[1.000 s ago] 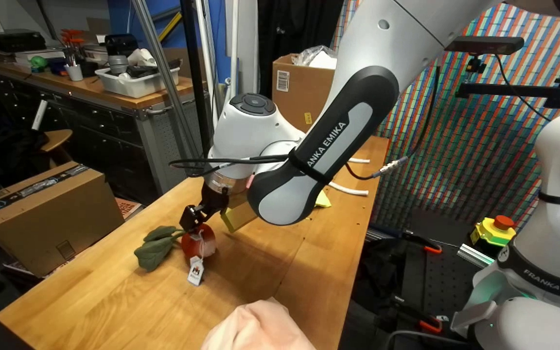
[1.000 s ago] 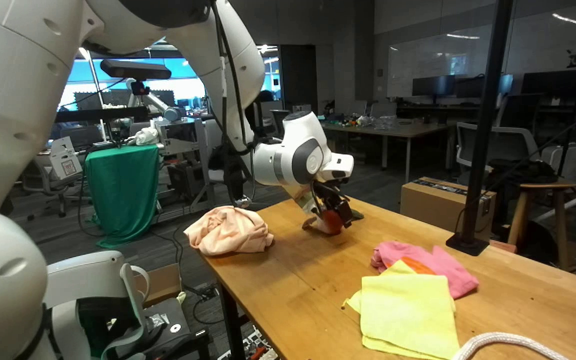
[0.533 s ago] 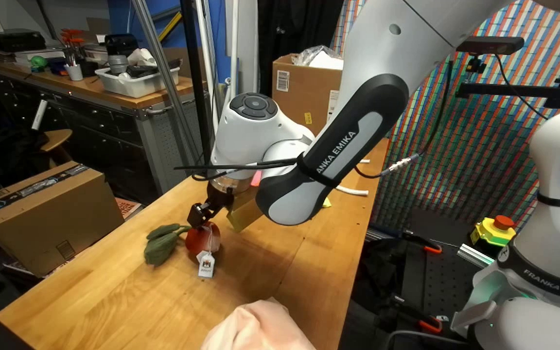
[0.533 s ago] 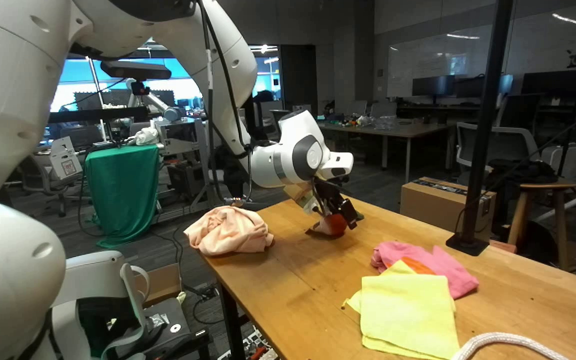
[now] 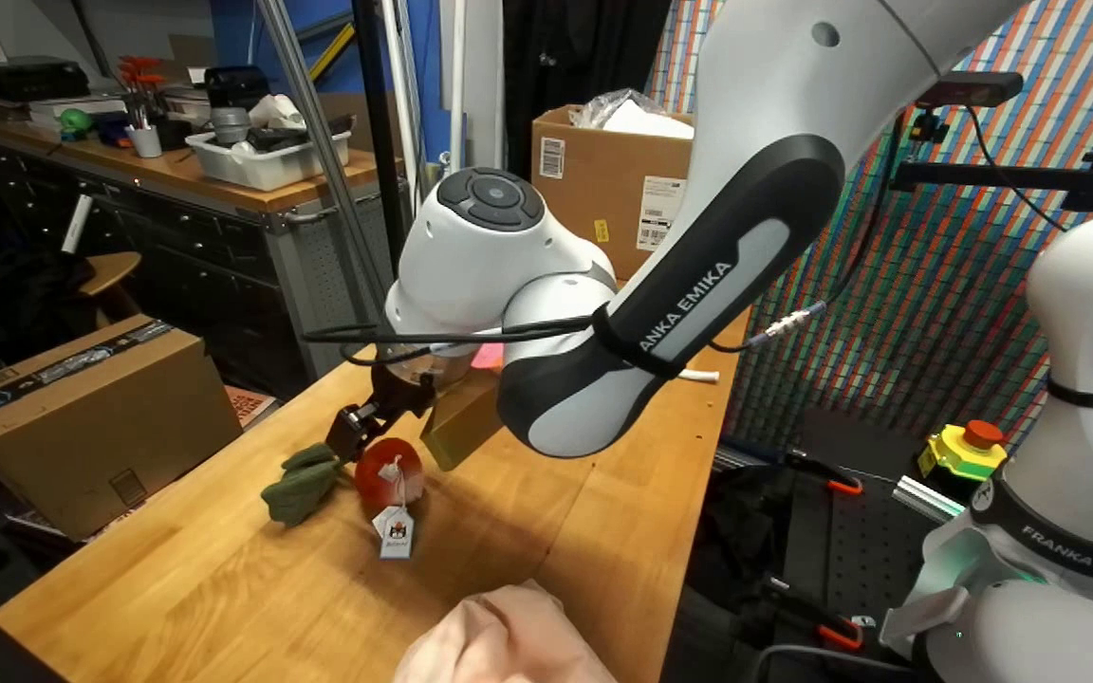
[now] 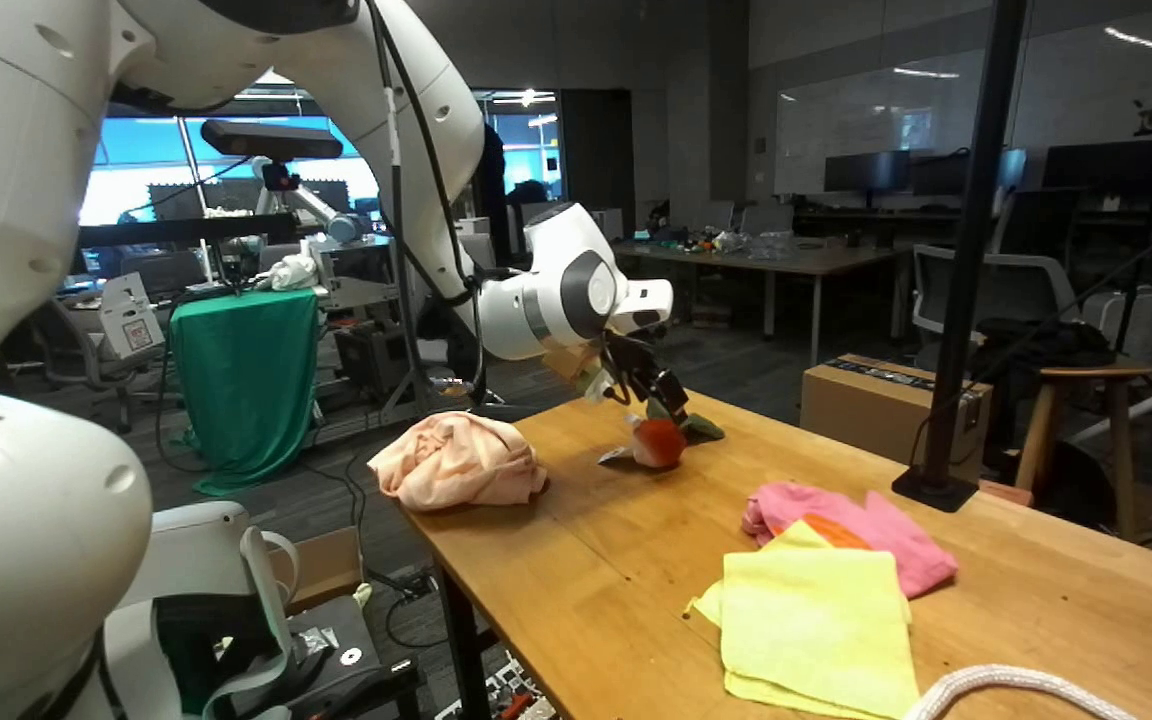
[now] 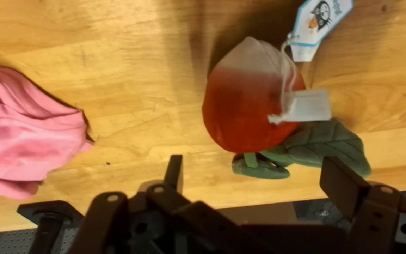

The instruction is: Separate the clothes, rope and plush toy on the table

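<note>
Gripper, one. I have it low over the table, at a slant, jaws spread wide apart. In my wrist view the leaves of the plush toy show partly between the fingers; whether either finger touches them I cannot tell.

Plush toy, one. Round, red paling to white, leaves green, a printed tag tied on. Lies on the table just beside the fingers, apart from all three cloths.

Peach-pink cloth, one. Crumpled, on a corner of the table; I see it in both exterior views.

Yellow-green cloth, one. Folded, lying flat.

Bright pink cloth, one. Rumpled; the yellow-green cloth hides part of it, and an orange patch shows between the two. Whether the patch is a separate piece I cannot tell.

Rope, one. White, lying close by a corner of the yellow-green cloth and running out of frame.

Black post, one. Foot at the table's edge, near the bright pink cloth.

Cardboard box, one. Taped; beyond the table.
</note>
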`<state>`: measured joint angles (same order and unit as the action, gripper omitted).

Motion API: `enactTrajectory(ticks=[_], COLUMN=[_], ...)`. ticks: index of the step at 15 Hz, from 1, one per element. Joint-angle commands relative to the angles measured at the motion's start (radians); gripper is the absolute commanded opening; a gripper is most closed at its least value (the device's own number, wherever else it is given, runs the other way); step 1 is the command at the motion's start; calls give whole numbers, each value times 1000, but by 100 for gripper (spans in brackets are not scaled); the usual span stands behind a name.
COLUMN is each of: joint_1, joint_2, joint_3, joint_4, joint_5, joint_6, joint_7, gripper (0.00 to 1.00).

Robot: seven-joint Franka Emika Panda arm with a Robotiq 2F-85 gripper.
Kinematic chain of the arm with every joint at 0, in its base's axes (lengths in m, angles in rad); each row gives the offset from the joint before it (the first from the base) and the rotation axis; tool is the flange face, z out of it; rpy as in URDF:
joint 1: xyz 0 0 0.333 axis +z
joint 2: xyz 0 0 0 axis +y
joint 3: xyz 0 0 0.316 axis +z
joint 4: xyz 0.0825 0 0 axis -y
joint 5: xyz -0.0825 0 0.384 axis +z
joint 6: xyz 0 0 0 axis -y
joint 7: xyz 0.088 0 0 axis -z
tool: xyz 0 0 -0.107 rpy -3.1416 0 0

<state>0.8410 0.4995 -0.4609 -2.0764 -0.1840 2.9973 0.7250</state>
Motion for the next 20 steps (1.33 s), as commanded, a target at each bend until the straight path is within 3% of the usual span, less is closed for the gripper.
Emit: enactTrajectory(ticks=[1,8,11,15,20], joint_1=[102,343,427,510,603], joint_2=[-51,-17,25,68,73], joint_3=[-97,-427,-555,-671,-767], joint_4=[-15,-13,-39,-96,-173], joint_5=[-45,-158,-126,-68,20], joint_6=[37,53,50,25,-60], joint_7=[50,168,173,172,167], gripper=[100,100,100,100,100])
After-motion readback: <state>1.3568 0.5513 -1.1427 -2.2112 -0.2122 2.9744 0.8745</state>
